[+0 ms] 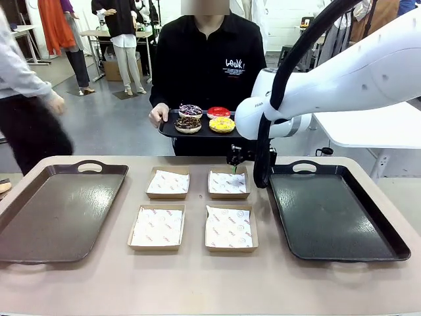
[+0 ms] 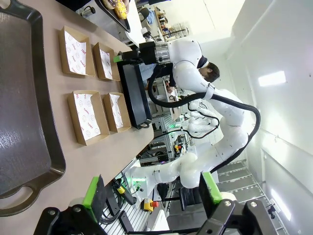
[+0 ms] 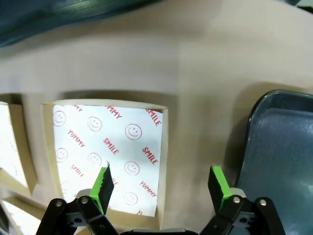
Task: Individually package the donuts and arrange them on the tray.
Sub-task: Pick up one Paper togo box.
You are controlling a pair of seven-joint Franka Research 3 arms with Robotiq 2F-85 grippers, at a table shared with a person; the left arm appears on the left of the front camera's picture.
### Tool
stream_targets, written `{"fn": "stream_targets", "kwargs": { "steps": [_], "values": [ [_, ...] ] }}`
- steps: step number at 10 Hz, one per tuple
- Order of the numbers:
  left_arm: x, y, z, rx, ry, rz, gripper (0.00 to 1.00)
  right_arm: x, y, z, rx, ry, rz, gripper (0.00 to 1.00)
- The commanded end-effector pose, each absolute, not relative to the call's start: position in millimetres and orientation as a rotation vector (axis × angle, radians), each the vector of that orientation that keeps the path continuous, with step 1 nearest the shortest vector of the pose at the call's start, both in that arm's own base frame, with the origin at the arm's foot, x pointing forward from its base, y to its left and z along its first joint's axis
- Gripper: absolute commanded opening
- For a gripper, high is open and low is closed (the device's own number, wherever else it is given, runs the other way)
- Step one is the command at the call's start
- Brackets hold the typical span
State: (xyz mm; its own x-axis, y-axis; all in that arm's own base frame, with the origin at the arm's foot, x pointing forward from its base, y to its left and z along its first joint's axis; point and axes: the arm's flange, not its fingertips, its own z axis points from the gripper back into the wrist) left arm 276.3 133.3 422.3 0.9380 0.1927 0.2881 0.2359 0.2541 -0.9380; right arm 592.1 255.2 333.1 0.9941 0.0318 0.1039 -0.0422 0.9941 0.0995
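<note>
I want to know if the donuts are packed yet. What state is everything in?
donuts: unpacked, on the small tray.
small tray: held above the table by the person.
boxes: open, paper-lined, no donut inside.
left tray: on the table, bare.
right tray: on the table, bare.
right gripper: open, over the far right box.
left gripper: open, holding nothing.

The right arm [image 1: 368,66] has glossy white, rounded shells with small dark screw recesses and a grey band at the wrist joint. A thick black cable [image 1: 291,49] runs along it. The right hand [image 3: 161,183] and the left hand [image 2: 151,193] are black with green pads [image 3: 219,186]. The person [image 1: 204,59] wears a black long-sleeved top with white chest lettering [image 1: 234,64].
</note>
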Motion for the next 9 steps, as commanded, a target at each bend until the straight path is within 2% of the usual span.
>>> {"fn": "stream_targets", "kwargs": {
  "steps": [1, 2, 3, 4, 5, 6, 8, 9],
  "values": [
    [276.7, 135.1, 423.7, -1.34, -0.404, -0.041, 1.0, 599.8, 264.1, 329.5, 0.043, -0.088, 0.02, 1.0],
    [276.7, 135.1, 423.7, -1.34, -0.404, -0.041, 1.0, 599.2, 263.5, 327.4, 0.046, -0.086, 0.026, 1.0],
    [276.7, 135.1, 423.7, -1.34, -0.404, -0.041, 1.0, 599.6, 262.4, 326.2, 0.054, -0.093, 0.04, 0.65],
    [276.7, 135.1, 423.7, -1.34, -0.404, -0.041, 1.0, 597.4, 261.2, 326.2, 0.047, -0.089, 0.035, 0.42],
    [276.7, 135.1, 423.7, -1.34, -0.404, -0.041, 1.0, 596.7, 259.7, 325.3, 0.05, -0.085, 0.025, 0.07],
    [276.7, 135.1, 423.7, -1.34, -0.404, -0.041, 1.0, 596.6, 258.5, 323.9, 0.047, -0.081, 0.019, 0.0],
    [276.7, 135.1, 423.7, -1.34, -0.404, -0.041, 1.0, 596.2, 255.7, 323.0, 0.045, -0.075, 0.008, 0.0],
    [276.7, 135.1, 423.7, -1.34, -0.404, -0.041, 1.0, 596.4, 254.7, 322.4, 0.045, -0.072, 0.001, 0.04]
  ]
}}
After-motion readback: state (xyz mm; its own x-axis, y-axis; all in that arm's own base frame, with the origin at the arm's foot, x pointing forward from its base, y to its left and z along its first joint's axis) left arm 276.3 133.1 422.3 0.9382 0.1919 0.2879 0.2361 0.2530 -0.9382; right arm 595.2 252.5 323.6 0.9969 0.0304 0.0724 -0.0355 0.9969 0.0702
